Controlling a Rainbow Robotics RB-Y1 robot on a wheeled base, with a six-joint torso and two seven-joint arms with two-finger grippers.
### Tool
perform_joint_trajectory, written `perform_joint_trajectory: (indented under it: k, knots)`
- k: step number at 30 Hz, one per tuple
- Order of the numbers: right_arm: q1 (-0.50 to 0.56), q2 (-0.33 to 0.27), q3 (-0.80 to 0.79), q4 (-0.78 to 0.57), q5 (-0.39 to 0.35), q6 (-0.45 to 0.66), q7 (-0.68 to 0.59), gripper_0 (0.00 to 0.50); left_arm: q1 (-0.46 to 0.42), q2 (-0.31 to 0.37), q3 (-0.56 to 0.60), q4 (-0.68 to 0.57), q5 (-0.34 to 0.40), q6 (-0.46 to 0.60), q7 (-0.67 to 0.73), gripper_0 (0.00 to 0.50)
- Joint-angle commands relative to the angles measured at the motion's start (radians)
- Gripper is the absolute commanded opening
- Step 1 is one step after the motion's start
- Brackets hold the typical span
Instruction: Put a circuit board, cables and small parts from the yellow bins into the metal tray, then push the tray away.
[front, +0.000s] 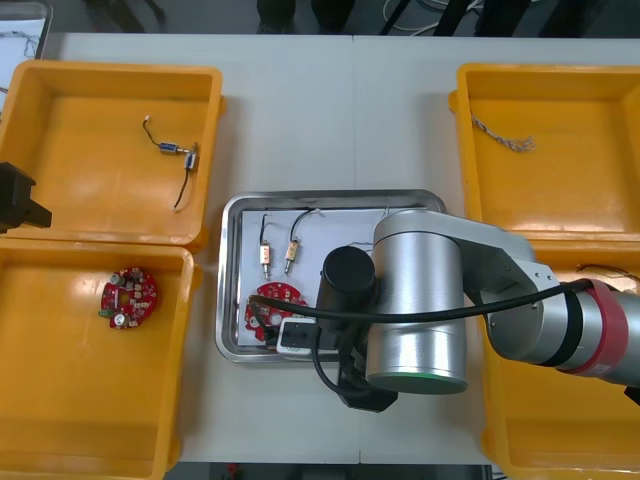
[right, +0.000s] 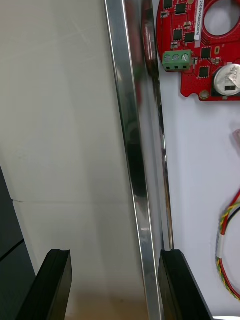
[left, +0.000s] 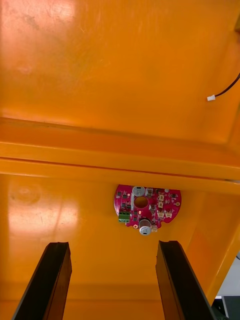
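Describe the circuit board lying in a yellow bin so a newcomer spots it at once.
Look at the robot's left, to the nearer yellow bin. The round red circuit board lies alone on its floor, ahead of the open left gripper. The other board sits in the metal tray, whose rim the open right gripper straddles.

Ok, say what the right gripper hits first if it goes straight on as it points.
Probably the rim of the metal tray, which runs between the fingers of the open right gripper; one finger stands over the table. How far off is unclear.
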Motion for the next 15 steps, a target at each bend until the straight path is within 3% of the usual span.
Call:
perform_joint_trajectory:
  k: [1,11,15]
  knots:
    - [-0.039,0.039,0.044,0.026,0.017,-0.03,0.045,0.5,0.013,0.052,0.029,-0.04,0.008,0.007,-0.104,0.5]
    - [-0.054,0.047,0.142,0.029,0.114,-0.076,0.048,0.5,0.013,0.058,0.029,-0.04,0.009,0.007,-0.173,0.5]
    - [-0.054,0.053,0.152,0.051,0.114,-0.096,0.043,0.5,0.013,0.056,0.031,-0.04,0.008,0.007,-0.17,0.5]
